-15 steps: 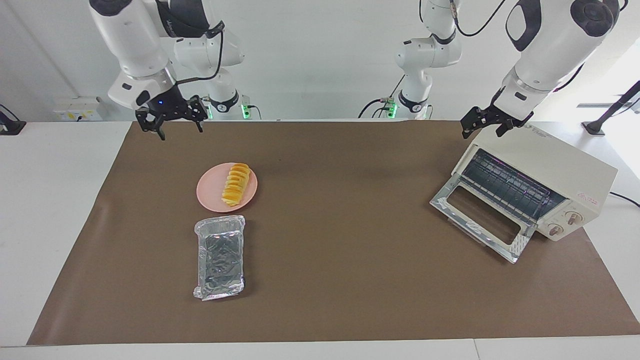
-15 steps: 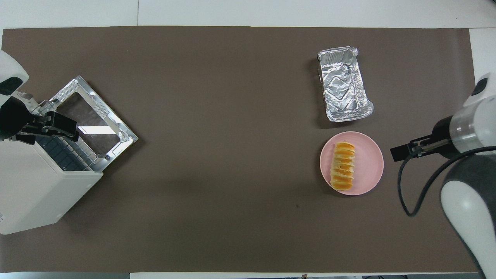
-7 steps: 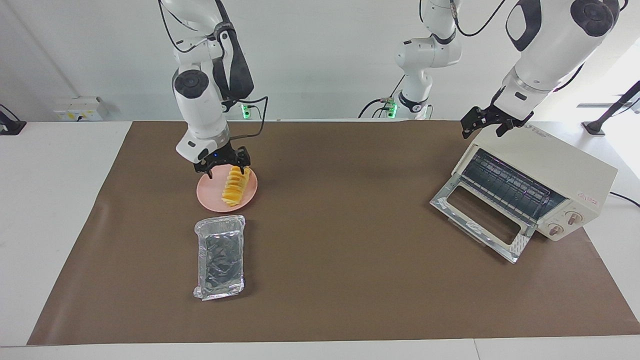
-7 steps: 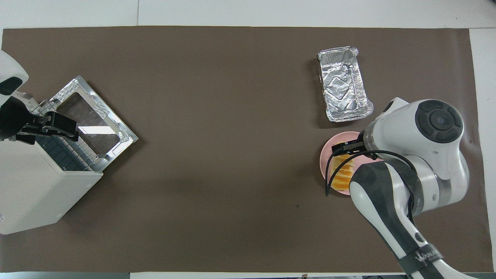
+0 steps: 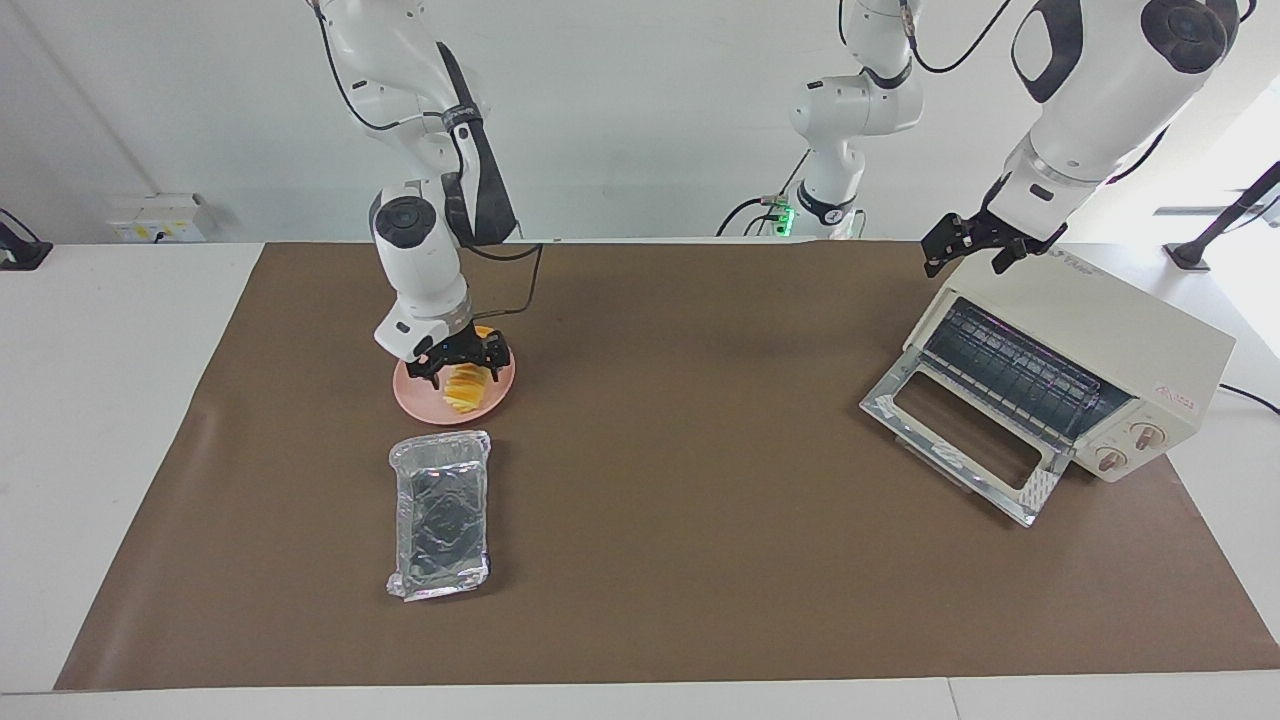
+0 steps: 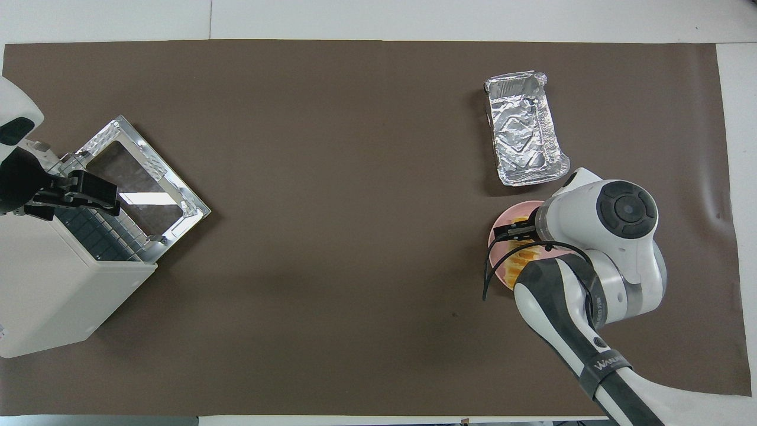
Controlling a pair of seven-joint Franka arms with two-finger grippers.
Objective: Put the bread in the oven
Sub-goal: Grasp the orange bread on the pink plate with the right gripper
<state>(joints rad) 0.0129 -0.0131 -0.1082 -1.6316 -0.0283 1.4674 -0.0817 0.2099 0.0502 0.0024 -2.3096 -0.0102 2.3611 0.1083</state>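
The only writing that can be made out is a white word on the black band of the right arm, reading roughly "WANUA"; a small red mark on the oven (image 5: pixel 1075 375) beside its knobs and dark lettering along its top edge are too small to read.

Half a second ago the right gripper (image 5: pixel 458 370) hung just above the end of the bread (image 5: pixel 464 389) farther from the robots; it has since come down, and its spread fingers now straddle the loaf, one on each side, not closed on it. The left gripper (image 5: pixel 968 252) has not moved: it waits over the oven's top edge nearer the robots, fingers released and empty.

The bread lies on the pink plate (image 5: pixel 412 400) toward the right arm's end of the table, well apart from the oven, which stands at the left arm's end with its glass door (image 5: pixel 960 432) dropped open and the wire rack showing.

A crinkled foil tray (image 5: pixel 441 514) sits just beside the plate, farther from the robots. All of it rests on a brown mat (image 5: pixel 680 540). From overhead the right arm's wrist covers most of the plate and loaf.
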